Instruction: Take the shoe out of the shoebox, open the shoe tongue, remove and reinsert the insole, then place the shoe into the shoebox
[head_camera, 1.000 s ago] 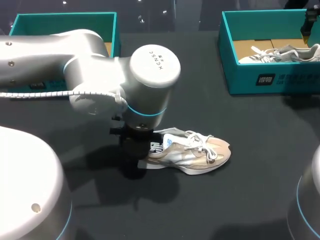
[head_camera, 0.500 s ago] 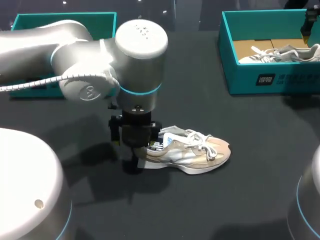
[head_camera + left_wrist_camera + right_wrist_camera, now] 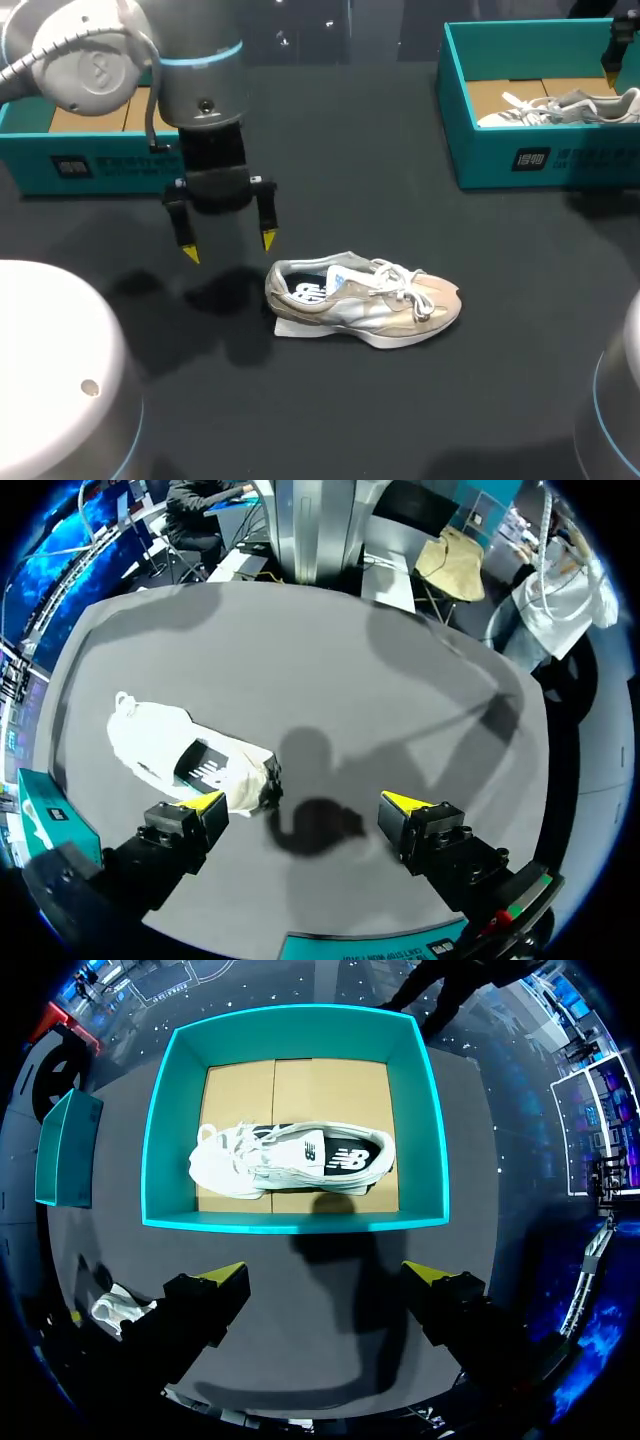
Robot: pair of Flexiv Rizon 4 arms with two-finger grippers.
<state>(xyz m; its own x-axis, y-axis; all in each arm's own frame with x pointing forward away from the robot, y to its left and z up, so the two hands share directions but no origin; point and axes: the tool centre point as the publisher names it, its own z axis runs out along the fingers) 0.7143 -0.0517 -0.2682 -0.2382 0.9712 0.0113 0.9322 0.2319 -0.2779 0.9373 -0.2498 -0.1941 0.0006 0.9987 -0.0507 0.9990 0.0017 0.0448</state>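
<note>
Left gripper (image 3: 229, 247): fingers wide, nothing held, above the table (image 3: 420, 420), just beside the heel of the shoe (image 3: 365, 305). Shoe sits upright mid-table, toe toward the right side, laces loose, outside both boxes. Left box (image 3: 110, 165) stands behind the gripper. Right gripper (image 3: 327, 1275): also wide, nothing held. Right box (image 3: 290, 1222) lies ahead of it, with a 2nd shoe (image 3: 290, 1160) inside.

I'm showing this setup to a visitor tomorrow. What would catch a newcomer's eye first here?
A white and beige lace-up sneaker lies alone on its sole in the middle of the dark table. Just beside its heel hang the left arm's yellow-tipped fingers, spread open and holding nothing. At the table's far right, a teal cardboard shoebox holds a second white sneaker.
</note>
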